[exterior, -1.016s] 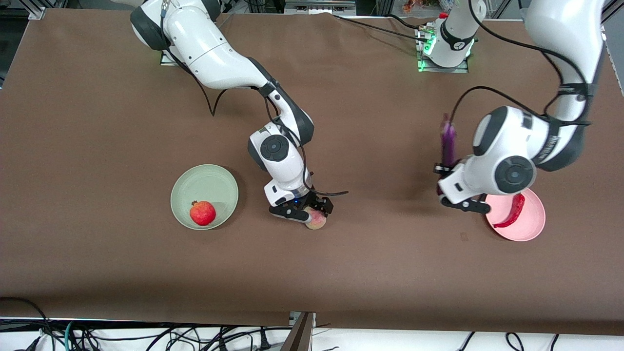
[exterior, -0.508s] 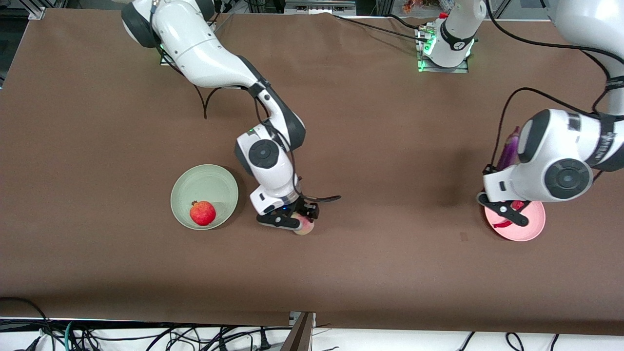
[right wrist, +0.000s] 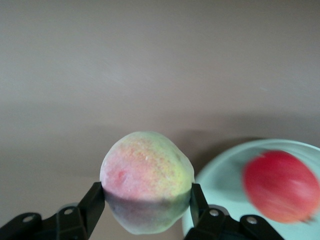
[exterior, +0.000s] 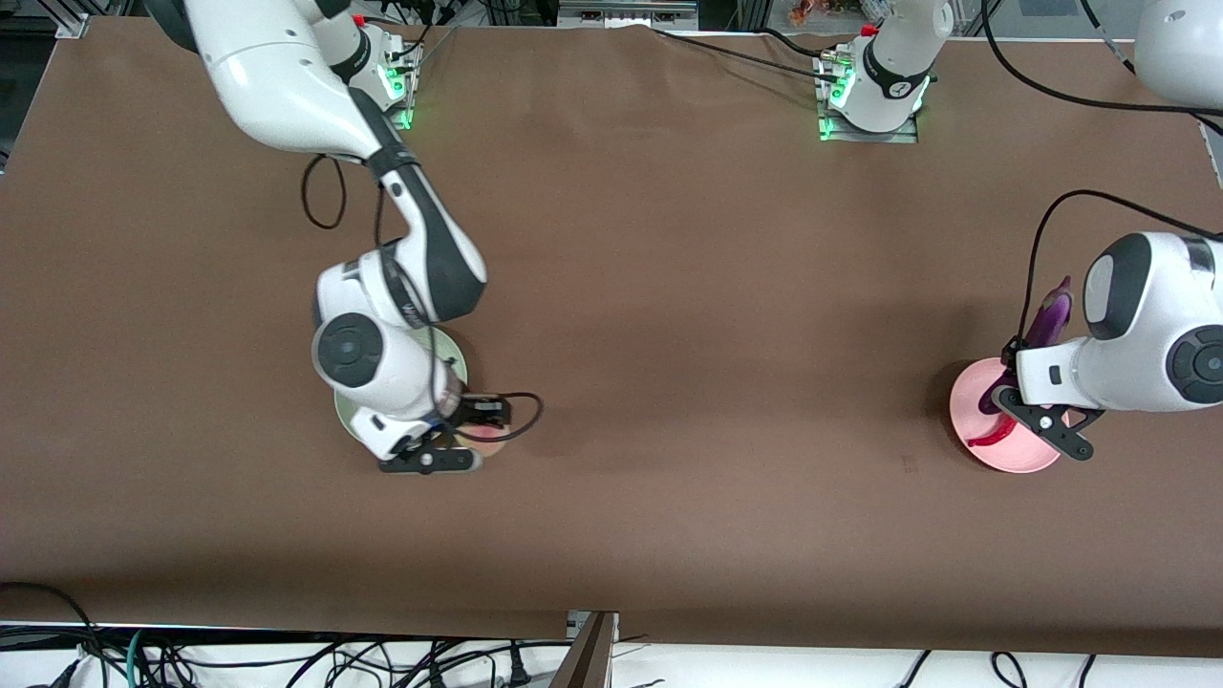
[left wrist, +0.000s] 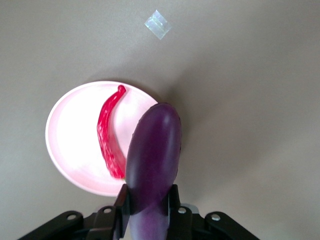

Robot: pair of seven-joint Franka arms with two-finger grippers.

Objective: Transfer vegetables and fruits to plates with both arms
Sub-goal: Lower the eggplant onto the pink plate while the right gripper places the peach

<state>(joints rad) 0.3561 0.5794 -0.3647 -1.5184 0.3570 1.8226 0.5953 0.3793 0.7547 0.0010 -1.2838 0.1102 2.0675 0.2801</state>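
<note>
The right gripper is clamped on the blushed yellow-pink peach, up over the pale green plate at its 4 o'clock rim; the red pomegranate lies in that plate. The left gripper grips the glossy purple eggplant over the pink plate holding the red chili. The brown table bears a taped patch.

High front camera overlooks table; wrist cameras look down closely.

We see the peach and eggplant gripped aloft; chili lies on pink plate, pomegranate on green plate.
</note>
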